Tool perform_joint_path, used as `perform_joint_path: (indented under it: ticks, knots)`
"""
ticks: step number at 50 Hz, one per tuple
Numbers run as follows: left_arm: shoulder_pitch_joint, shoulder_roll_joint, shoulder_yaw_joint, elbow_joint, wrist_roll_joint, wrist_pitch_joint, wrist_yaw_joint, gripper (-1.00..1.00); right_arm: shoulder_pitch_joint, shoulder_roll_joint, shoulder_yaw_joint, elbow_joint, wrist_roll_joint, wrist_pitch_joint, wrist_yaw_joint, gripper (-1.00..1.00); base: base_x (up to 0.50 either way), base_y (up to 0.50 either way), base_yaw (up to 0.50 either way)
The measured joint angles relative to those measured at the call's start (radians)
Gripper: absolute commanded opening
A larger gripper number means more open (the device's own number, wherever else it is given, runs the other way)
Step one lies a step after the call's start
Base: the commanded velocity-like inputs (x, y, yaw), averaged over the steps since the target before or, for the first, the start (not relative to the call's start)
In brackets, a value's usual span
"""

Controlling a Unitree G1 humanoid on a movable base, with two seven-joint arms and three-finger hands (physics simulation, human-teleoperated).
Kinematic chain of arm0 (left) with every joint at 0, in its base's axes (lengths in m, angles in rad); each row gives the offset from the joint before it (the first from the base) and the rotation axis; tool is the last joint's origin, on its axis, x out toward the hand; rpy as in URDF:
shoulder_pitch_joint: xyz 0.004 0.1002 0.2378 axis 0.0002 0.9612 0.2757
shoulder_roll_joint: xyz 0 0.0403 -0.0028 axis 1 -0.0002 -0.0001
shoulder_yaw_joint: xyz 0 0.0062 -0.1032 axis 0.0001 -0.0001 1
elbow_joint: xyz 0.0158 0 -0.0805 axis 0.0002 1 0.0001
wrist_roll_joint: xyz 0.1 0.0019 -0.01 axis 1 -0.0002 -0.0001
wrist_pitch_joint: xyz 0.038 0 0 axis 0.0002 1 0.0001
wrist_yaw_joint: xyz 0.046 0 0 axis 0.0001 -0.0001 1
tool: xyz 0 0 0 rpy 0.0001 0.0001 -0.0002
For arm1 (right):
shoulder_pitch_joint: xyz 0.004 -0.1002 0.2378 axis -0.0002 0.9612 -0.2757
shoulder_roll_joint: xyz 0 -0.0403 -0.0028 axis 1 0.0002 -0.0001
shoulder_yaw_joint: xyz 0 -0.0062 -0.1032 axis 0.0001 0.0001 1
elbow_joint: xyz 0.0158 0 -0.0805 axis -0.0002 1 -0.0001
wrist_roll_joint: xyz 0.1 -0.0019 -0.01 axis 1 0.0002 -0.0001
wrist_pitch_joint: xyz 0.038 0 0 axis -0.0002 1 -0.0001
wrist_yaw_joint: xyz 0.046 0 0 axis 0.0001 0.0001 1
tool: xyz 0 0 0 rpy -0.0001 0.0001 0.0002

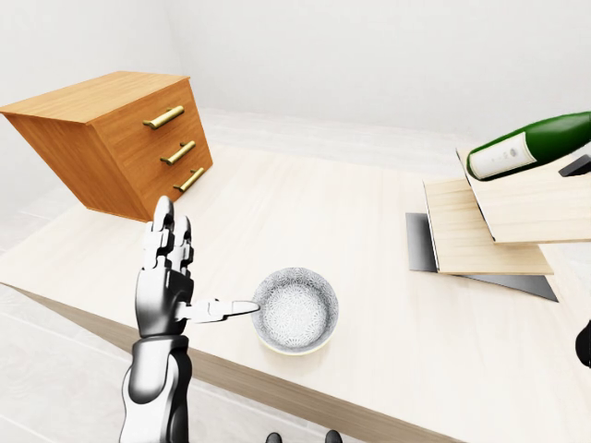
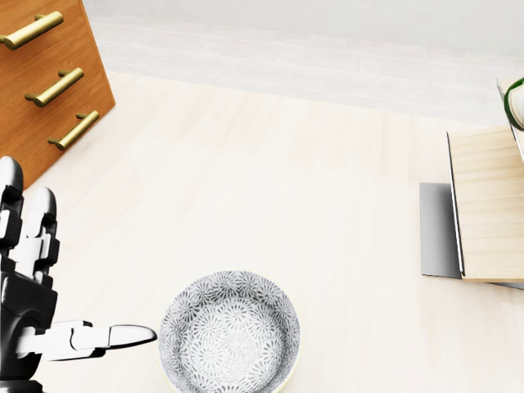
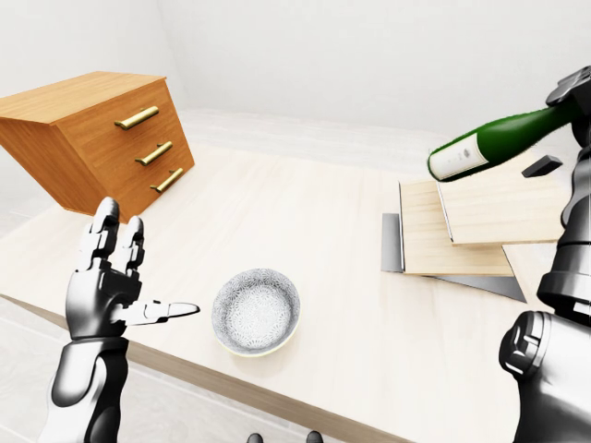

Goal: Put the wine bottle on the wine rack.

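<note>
Above one wine rack [image 3: 480, 221], one wine bottle [image 3: 494, 140].

Dark green wine bottle [image 3: 494, 141], white label | grey-and-white floral-patterned bowl [image 1: 295, 309] | orange-brown drawer chest [image 1: 118, 140], brass handles

The green wine bottle [image 3: 489, 140] with a white label hangs tilted at the right-eye view's upper right, neck higher to the right. Just below it sits the wine rack [image 3: 480, 226], stepped pale wooden boards on a grey base.

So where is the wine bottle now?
In the right-eye view the wine bottle hangs tilted at upper right, held by the right hand above the wooden rack.
</note>
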Motion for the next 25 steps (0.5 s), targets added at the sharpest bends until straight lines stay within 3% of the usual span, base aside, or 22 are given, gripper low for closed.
perform_joint_path:
  ticks: [25]
  knots:
    - [-0.006, 0.0, -0.001, -0.003, 0.0, 0.0, 0.002, 1.0, 0.001, -0.128, -0.027, 0.262, 0.04, 0.0, 0.106, -1.0, 0.0, 0.0, 0.0]
